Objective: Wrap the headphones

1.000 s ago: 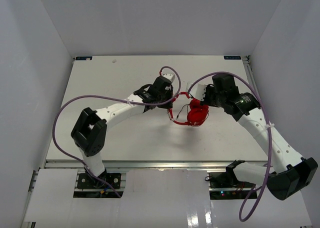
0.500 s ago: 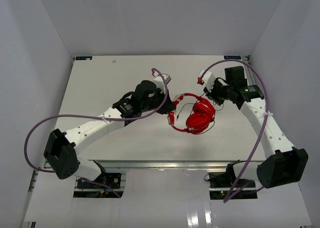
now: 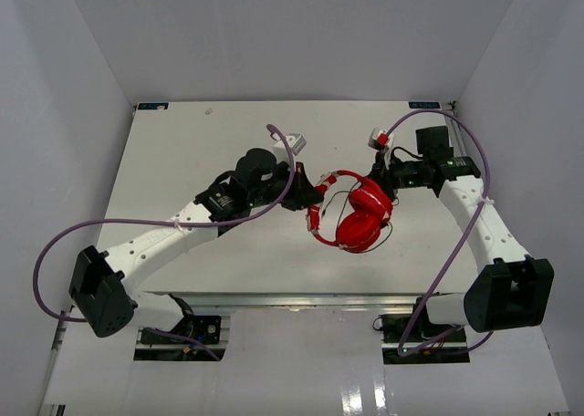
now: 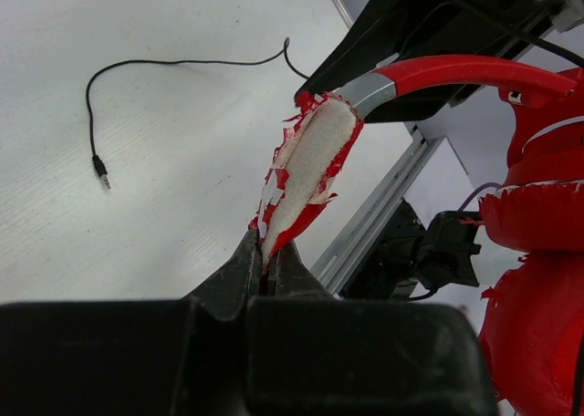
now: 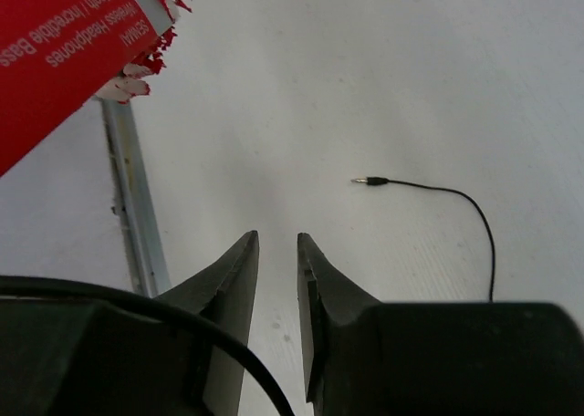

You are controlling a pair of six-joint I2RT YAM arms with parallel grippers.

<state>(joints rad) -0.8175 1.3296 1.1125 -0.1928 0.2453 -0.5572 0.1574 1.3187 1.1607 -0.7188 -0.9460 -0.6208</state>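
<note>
Top view, headphones: the red headphones point(image 3: 358, 213) sit mid-table point(image 3: 182, 151) between my two arms. The headband point(image 3: 339, 174) arcs from left to right and the ear cups point(image 3: 365, 217) are bunched on the near-right side.
Top view, left gripper: my left gripper point(image 3: 307, 192) meets the headband's left end.
Top view, right gripper: my right gripper point(image 3: 383, 177) is just beside the right end of the band. I cannot tell from here whether it touches.
Left wrist view, grip: my fingers point(image 4: 248, 268) are pinched together on the frayed whitish padding point(image 4: 308, 156) of the headband, which rises up and away to the right.
Left wrist view, cable: the thin black cable point(image 4: 182, 63) trails loose over the table, its plug point(image 4: 100, 170) far ahead and to the left of my fingers.
Right wrist view, grip: my jaws stand a narrow gap apart with nothing between them.
Right wrist view, headphones: a red printed part point(image 5: 64, 42) fills the upper-left corner, off to the left of my tips.
Right wrist view, cable: the plug point(image 5: 370, 181) lies ahead and to the right, with the cable curving back toward me.
Judgement: the cable is not yet wound. With my left gripper occupied, the free right gripper looks better placed to fetch it, reaching forward and right.
</note>
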